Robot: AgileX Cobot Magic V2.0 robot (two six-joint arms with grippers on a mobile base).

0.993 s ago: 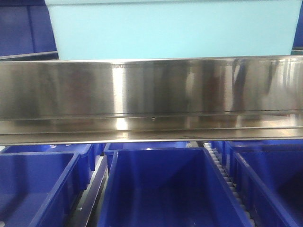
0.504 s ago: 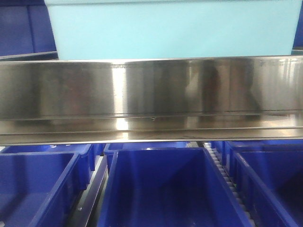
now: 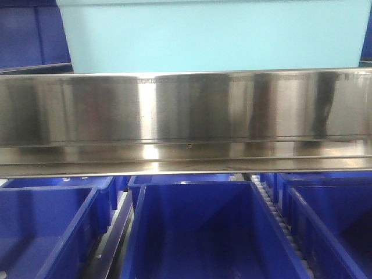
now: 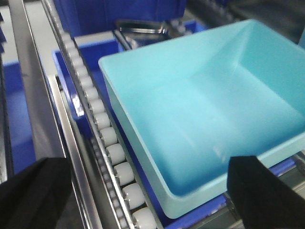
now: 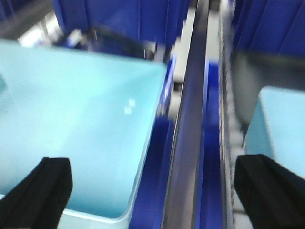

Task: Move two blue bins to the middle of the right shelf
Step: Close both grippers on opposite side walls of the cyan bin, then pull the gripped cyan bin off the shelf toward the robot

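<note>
A large pale light-blue plastic bin (image 3: 212,35) with smooth plain walls stands on the shelf level just above a broad brushed steel shelf rail (image 3: 186,122) in the front view, spanning most of the frame; whether it is the one under the left pincer cannot be told. Below the rail, dark blue plastic bins (image 3: 203,232) stand side by side, mouths up, with a white roller track (image 3: 278,218) between the middle and right ones. Seen from the left wrist, a pale light-blue plastic bin (image 4: 205,109) lies in a shelf lane just right of another white roller track (image 4: 107,138), dark blue plastic showing under its near and left edges. The left pincer (image 4: 147,164) hangs over the bin's near corner with its black fingers (image 4: 33,195) spread wide apart; whether they touch the rim cannot be told. The right wrist view is blurred: the right pincer (image 5: 152,162), its fingers (image 5: 267,191) likewise wide apart and clamped on nothing, hovers over a grey steel divider (image 5: 188,143). The divider separates one pale bin at the left (image 5: 81,124) from a second pale light-blue bin (image 5: 281,124), seen only as a corner at the right edge, in the neighbouring lane
</note>
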